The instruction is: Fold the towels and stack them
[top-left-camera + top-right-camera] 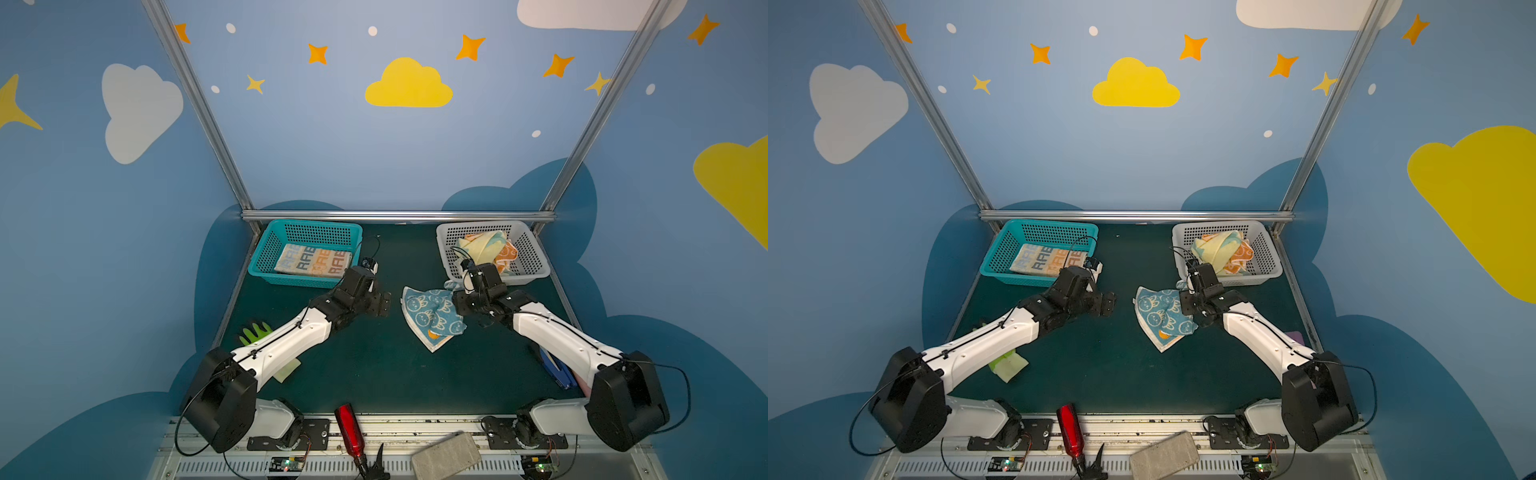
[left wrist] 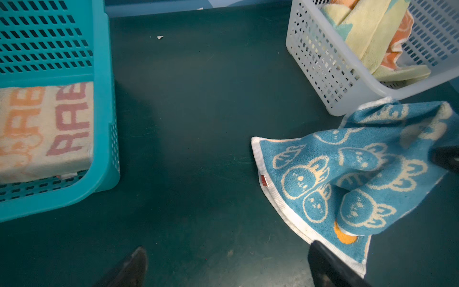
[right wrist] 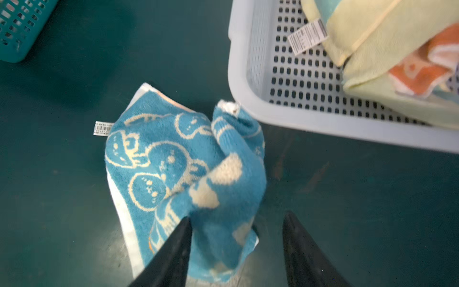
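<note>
1. 4 towels show: the cream towel lies folded in the teal basket. The yellow towel and orange towel sit heaped in the white basket. The blue towel lies crumpled on the mat.
2. The right gripper has its jaws apart and pinches nothing. The blue towel bunches against 1 finger and spills partway into the gap. Its raised ridge runs ahead of the jaws towards the white basket's corner.
3. The left gripper has its jaws spread wide and empty. The towel's white-hemmed corner lies just beside 1 fingertip, with bare mat between the fingers.
4. The step in hand looks like spreading the blue towel flat, ready for folding.
5. To do it well, each gripper should take a hemmed corner rather than the thick bunched middle, and pinch only 1 layer.
6. Drawing the 2 corners apart, low over the mat, should flatten the ridge.
7. The pull should run away from the white basket, since the cloth's far tip sits right at its wall and could snag.
</note>
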You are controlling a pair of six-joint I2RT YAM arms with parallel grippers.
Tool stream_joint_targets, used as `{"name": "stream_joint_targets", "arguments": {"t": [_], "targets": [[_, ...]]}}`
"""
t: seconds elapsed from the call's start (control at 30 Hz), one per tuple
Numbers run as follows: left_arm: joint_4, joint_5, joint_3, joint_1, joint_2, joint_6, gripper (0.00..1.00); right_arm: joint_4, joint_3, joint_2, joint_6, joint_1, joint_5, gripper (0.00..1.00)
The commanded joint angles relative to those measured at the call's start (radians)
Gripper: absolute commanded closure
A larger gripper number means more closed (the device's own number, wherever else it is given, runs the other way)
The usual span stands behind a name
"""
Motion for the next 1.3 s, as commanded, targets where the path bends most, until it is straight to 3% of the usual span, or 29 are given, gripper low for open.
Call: {"name": "stream_joint_targets", "arguments": {"t": [0.0,0.17,0.33,0.5,0.73,0.93,1.27], "targets": [[0.005,0.008,0.016,0.0,-0.002,0.004,0.0,-0.045,0.006,-0.081,-0.07,0.056,0.005,0.43],[0.02,-0.001,0.01,0.001,-0.01,0.004,0.0,0.057,-0.067,-0.151,-0.212,0.158,-0.135,0.46],[0.012,-0.003,0.009,0.001,-0.013,0.004,0.0,0.133,-0.135,-0.143,-0.176,0.218,-0.249,0.54],[0.012,-0.009,-0.003,0.002,-0.019,0.004,0.0,0.108,-0.146,-0.064,-0.077,0.268,-0.21,0.64],[0.017,-0.017,-0.014,0.005,-0.022,0.002,0.0,0.051,-0.122,0.076,-0.015,0.304,-0.174,0.64],[0.015,-0.023,-0.018,0.013,-0.027,0.008,0.0,0.038,-0.093,0.191,-0.001,0.306,-0.125,0.66],[0.012,-0.016,-0.022,0.026,-0.043,0.016,0.0,0.031,-0.066,0.252,-0.007,0.305,-0.069,0.71]]}}
